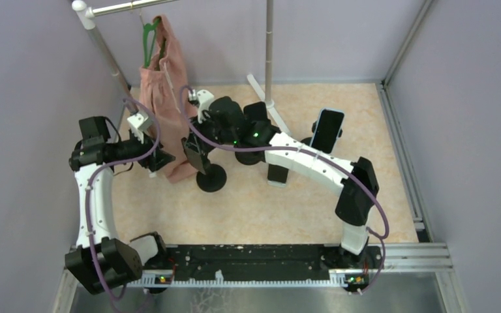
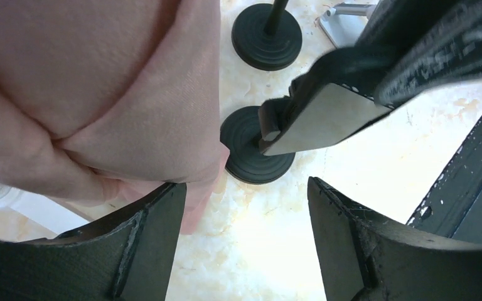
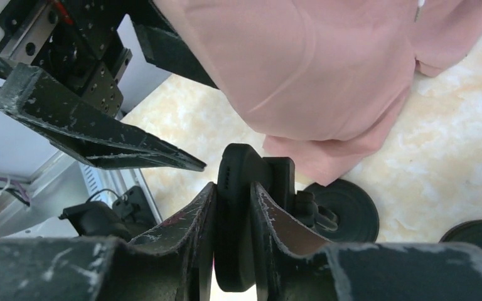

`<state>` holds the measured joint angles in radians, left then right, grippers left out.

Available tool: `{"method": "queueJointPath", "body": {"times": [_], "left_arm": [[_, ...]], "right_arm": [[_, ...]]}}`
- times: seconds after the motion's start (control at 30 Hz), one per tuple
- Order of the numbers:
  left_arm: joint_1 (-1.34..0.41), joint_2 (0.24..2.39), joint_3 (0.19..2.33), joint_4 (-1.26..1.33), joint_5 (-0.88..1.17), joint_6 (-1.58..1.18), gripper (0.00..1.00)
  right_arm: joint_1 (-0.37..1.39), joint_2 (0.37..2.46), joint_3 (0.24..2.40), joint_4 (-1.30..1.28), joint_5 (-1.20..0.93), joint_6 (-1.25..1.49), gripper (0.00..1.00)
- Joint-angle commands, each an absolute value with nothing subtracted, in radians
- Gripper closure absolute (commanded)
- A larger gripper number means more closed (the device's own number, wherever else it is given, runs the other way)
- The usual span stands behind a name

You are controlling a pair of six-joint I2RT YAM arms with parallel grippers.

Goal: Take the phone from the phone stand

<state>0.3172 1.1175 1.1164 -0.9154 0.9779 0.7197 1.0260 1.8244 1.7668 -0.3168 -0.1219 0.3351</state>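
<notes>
A black phone [image 3: 235, 219] stands edge-on in the clamp of a phone stand [image 3: 283, 182] with a round black base [image 3: 345, 210]. My right gripper [image 3: 232, 188] is shut on the phone, one finger on each flat face. In the top view the phone [image 1: 192, 154] sits above the base [image 1: 212, 177], with the right gripper [image 1: 201, 145] on it. My left gripper [image 2: 246, 213] is open and empty, just left of the phone [image 2: 326, 116] and above the table, beside the base [image 2: 257, 153]. It also shows in the top view [image 1: 162, 160].
A pink cloth [image 1: 163, 85] hangs from a green hanger [image 1: 149, 39] on a rail and touches the left gripper's side. A second phone [image 1: 327, 129] stands on another stand at the right. More round bases [image 2: 267, 34] and a rack pole [image 1: 269, 45] stand behind.
</notes>
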Motion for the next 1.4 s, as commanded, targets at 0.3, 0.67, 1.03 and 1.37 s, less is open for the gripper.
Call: {"method": "queueJointPath", "body": {"times": [0.3,0.67,1.03,1.37], "left_arm": [[0.323,1.048,1.083,-0.993,1.093,0.911,0.26],[0.318,1.053,1.088,-1.06,1.107,0.993,0.32],[0.288,1.003,1.016,-1.126,1.154,1.161,0.33],[0.227,0.942,0.934,-0.998,1.148,1.206,0.27]], "right_arm": [[0.897,1.69,1.656,-0.255,-0.447,0.286,0.52],[0.897,1.675,1.565,-0.231,-0.514,0.275,0.36],[0.914,1.68,1.533,-0.191,-0.457,0.259,0.68],[0.812,1.652,1.565,-0.044,-0.659,0.462,1.0]]}}
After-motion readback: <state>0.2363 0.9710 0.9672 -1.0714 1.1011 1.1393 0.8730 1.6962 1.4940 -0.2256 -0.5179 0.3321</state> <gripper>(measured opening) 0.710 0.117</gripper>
